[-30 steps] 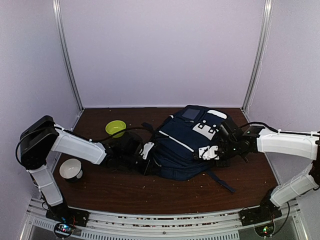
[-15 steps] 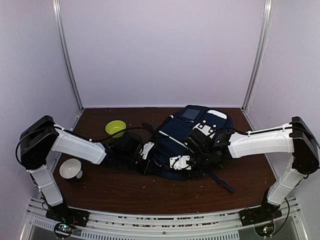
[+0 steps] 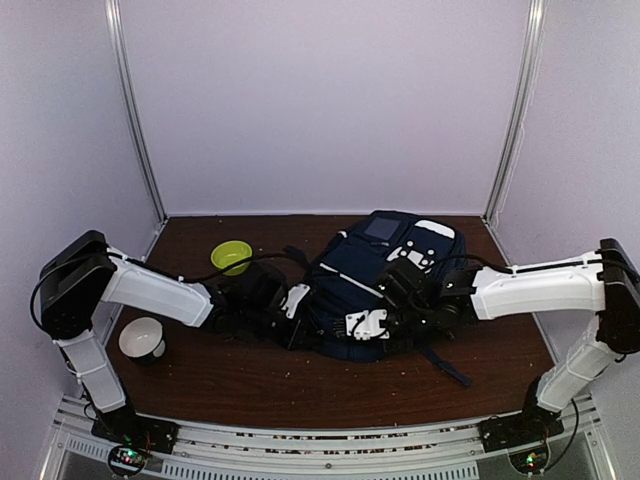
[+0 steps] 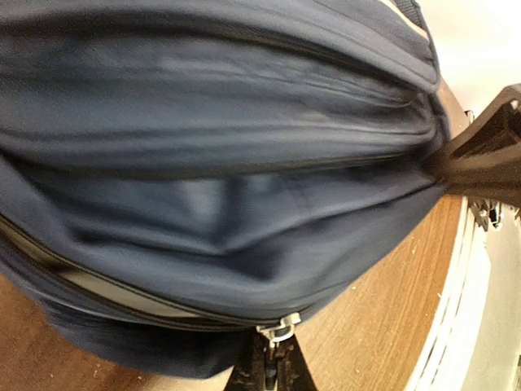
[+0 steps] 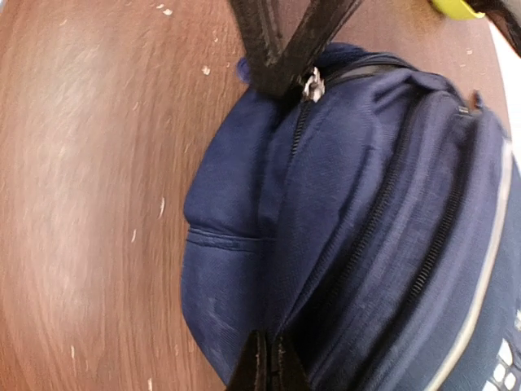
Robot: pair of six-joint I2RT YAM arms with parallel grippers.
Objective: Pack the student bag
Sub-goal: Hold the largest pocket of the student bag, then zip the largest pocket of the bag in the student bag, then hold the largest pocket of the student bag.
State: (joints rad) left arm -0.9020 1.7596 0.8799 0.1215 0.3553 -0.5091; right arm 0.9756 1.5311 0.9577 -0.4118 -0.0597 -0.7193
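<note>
The student bag point(image 3: 365, 275), navy with white patches, lies on the brown table. It fills the left wrist view point(image 4: 212, 163) and the right wrist view point(image 5: 366, 212). My left gripper point(image 3: 292, 303) is at the bag's left end, shut on a metal zipper pull point(image 4: 279, 330). The same pull shows in the right wrist view point(image 5: 312, 84), with the left fingers point(image 5: 277, 41) above it. My right gripper point(image 3: 366, 324) is at the bag's near edge. In its own view this gripper point(image 5: 267, 366) is shut, pinching bag fabric beside the zip line. The bag's inside is hidden.
A yellow-green bowl point(image 3: 231, 256) sits behind the left arm. A white cup point(image 3: 141, 338) stands at the near left. A dark strap point(image 3: 445, 365) trails from the bag toward the near right. Pale crumbs dot the wood point(image 5: 98, 163).
My right arm has swung left from the bag's right side to its near edge, then moved slightly right. The left arm and the bag have stayed put.
</note>
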